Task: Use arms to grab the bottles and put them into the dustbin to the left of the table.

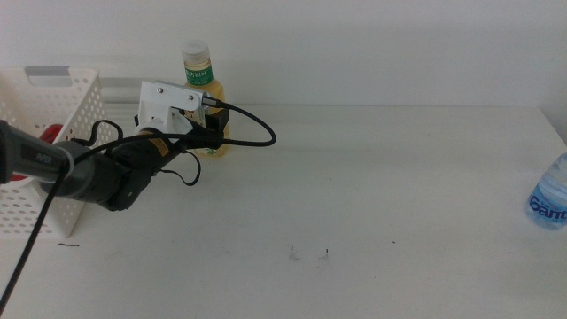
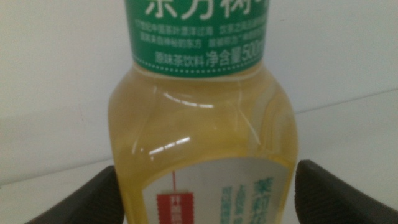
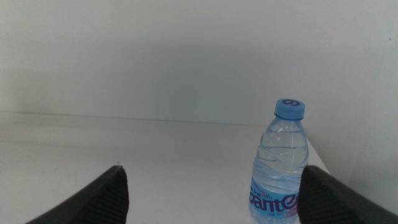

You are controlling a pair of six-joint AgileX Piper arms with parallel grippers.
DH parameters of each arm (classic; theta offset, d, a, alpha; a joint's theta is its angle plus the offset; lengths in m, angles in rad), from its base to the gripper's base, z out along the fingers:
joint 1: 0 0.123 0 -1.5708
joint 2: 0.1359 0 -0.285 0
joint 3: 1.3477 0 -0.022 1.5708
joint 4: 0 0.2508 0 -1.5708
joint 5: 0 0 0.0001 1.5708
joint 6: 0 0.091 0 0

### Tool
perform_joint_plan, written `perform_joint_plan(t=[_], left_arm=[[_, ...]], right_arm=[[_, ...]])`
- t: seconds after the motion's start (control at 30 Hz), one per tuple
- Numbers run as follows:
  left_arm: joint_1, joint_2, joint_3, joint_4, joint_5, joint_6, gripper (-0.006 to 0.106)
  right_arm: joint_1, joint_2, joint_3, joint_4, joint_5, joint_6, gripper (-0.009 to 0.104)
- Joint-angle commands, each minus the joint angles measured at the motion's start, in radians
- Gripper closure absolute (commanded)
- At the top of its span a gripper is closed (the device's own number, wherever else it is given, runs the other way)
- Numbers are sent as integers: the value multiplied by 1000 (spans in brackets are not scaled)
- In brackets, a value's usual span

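Middle view: one tea bottle (image 1: 200, 81) upright at the table's (image 1: 372, 195) far left, left gripper (image 1: 209, 129) at its body; one bin (image 1: 44, 142) beside it with something red (image 1: 50, 135) inside (can't tell what); one water bottle (image 1: 551, 198) at the right edge. Left wrist: tea bottle (image 2: 199, 124) between the spread jaws, contact unclear. Right wrist: right gripper (image 3: 211, 199) spread, holding nothing, water bottle (image 3: 280, 163) upright ahead, apart.

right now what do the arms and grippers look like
The left arm is dark and rounded, with a white angular casing at the wrist and a black looping cable. The left gripper and right gripper each show two dark, matte, wedge-shaped jaws.
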Motion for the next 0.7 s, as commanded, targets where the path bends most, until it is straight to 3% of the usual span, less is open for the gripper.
perform_joint_plan(t=[0.0, 0.67], left_arm=[[2, 14, -20, -3, -11, -11, 7], [2, 111, -139, -47, -35, 3, 7]], right_arm=[[-6, -5, 3, -3, -6, -7, 2], [-6, -5, 3, -3, -6, -7, 2]])
